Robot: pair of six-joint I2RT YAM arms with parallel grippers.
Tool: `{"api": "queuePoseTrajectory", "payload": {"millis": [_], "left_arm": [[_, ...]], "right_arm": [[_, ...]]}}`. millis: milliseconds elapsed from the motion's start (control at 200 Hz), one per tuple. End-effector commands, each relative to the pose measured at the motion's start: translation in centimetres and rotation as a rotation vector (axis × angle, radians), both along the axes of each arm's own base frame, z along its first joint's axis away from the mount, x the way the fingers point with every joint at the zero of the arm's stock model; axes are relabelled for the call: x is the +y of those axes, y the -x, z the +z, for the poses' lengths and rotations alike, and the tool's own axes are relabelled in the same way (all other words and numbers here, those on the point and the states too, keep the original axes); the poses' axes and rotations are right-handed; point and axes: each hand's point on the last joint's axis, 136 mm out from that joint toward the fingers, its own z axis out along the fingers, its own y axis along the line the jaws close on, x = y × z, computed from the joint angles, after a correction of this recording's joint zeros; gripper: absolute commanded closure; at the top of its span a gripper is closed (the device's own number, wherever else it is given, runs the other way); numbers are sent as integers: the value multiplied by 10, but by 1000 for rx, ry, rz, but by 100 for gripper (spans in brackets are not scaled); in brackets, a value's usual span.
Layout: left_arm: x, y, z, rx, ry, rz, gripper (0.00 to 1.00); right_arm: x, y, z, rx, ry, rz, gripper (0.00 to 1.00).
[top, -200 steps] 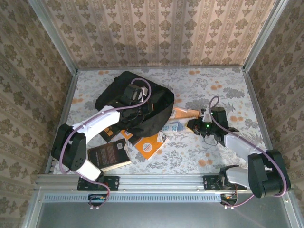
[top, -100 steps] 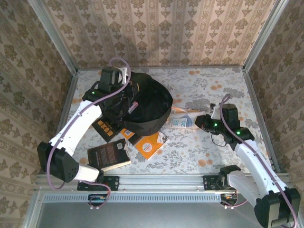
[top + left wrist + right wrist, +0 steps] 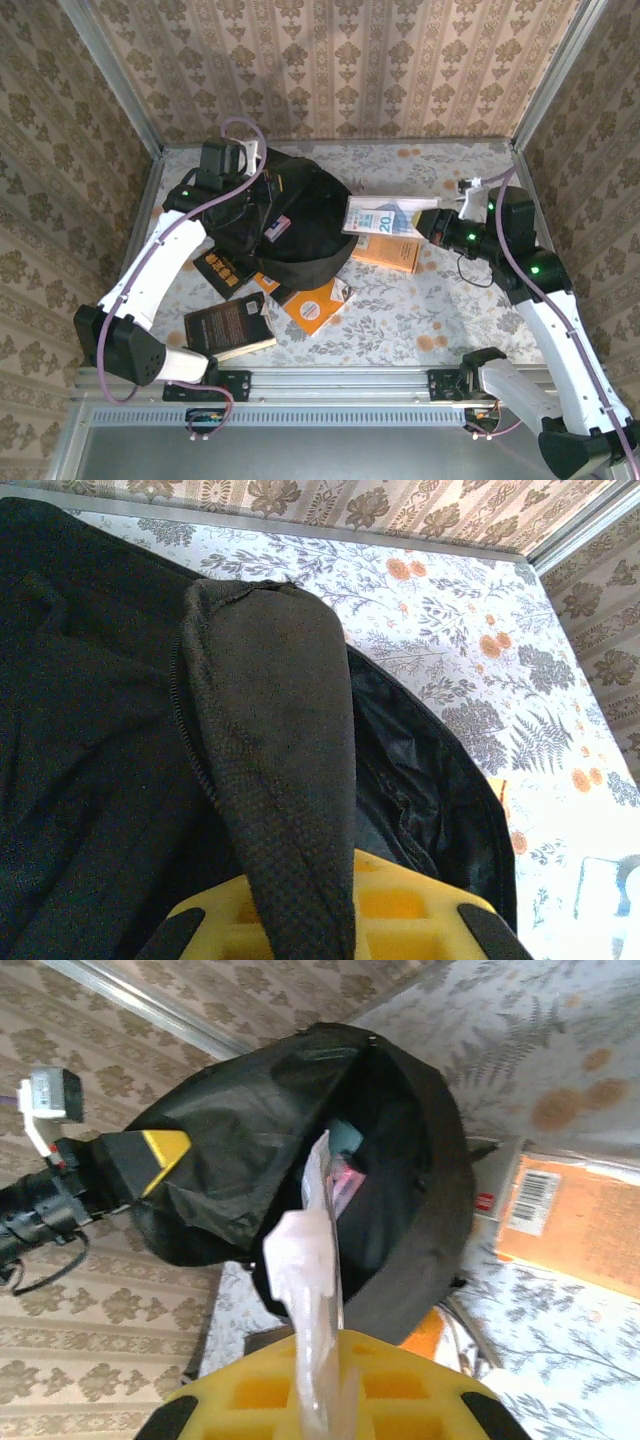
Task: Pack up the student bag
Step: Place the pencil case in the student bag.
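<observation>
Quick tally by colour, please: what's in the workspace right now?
Black student bag: 1
Black books: 2
Orange books in plain view: 2
White-blue booklet, held by right gripper: 1
Total: 6

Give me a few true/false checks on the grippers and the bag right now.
1. The left gripper is shut on a black fabric flap of the student bag. True.
2. The right gripper is open and empty. False: it is shut on a thin white-and-blue booklet.
3. The bag's mouth gapes toward the right gripper. True.
4. The orange book is inside the bag. False: it lies on the table beside the bag.
</observation>
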Motion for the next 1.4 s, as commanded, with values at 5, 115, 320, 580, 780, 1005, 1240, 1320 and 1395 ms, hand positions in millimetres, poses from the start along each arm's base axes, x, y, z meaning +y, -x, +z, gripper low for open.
{"api": "queuePoseTrajectory", "payload": {"millis": [5,115,320,580,780,1005,1240,1320,1395], "left_arm": [[-7,-12,46,-123,71,-16,100],[-10,-16,58,-143,93,-17,100],[-16,-18,73,-163,138,-29,100],[-20,-23,71,-155,161,-27,100],[-19,-30,79,-162,184,-4,100],[-12,-39,89,-181,222,33,100],[-1,-50,86,-166,234,64,100],[8,-55,78,-157,225,93,100],[19,-61,73,-153,228,135,100]], "right_arm": [[28,-15,8,41,-101,38,96],[61,-34,-10,132,-72,50,98],[114,-83,-28,174,-102,17,98],[197,-133,-50,242,-208,71,96],[242,-148,-86,333,-180,41,84],[288,-165,-132,380,-252,44,66],[284,-159,-123,270,-15,145,18],[268,-151,-100,170,78,177,14],[252,-143,-83,103,129,199,11]]}}
